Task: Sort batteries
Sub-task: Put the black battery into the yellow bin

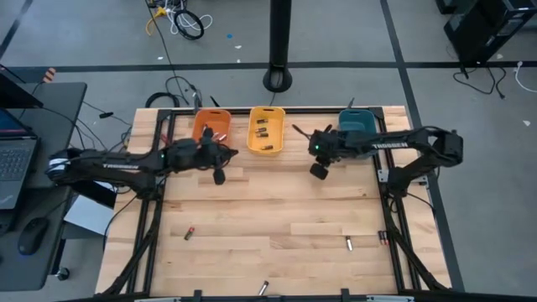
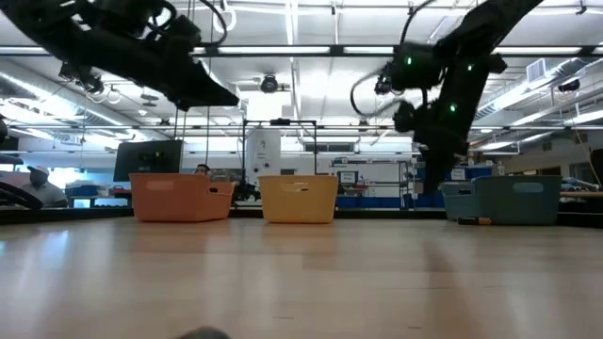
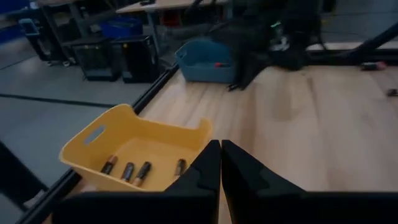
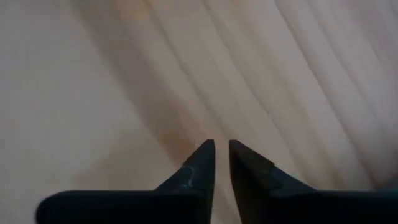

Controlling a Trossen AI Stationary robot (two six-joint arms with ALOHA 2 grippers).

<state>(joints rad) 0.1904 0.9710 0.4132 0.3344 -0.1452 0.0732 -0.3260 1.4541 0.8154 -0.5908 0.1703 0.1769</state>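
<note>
Both arms are up near the bins with nothing in their grasp, so the job in hand looks like going back for the loose batteries at the near side of the wooden table (image 1: 268, 210): one with an orange end (image 1: 189, 233) on the left, a silvery one (image 1: 349, 243) on the right, another (image 1: 263, 288) at the near edge, and something small by the right frame rail (image 1: 383, 237) that I can't make out. To do it well, I'd have each arm take the cell on its own side, come down with the fingers across the cell's length, and read its size before choosing a bin. The yellow bin (image 3: 134, 140) already holds four cells (image 3: 134, 172), the orange bin (image 1: 211, 126) a few more, and the teal bin (image 1: 362, 122) stands to the right. The left gripper (image 3: 221, 163) hangs above the table just in front of the orange bin, arm stretched in from the left, jaws closed and empty. The right gripper (image 4: 221, 157) hovers before the teal bin, tipped down at bare wood, its fingers parted by a narrow slit and holding nothing.
</note>
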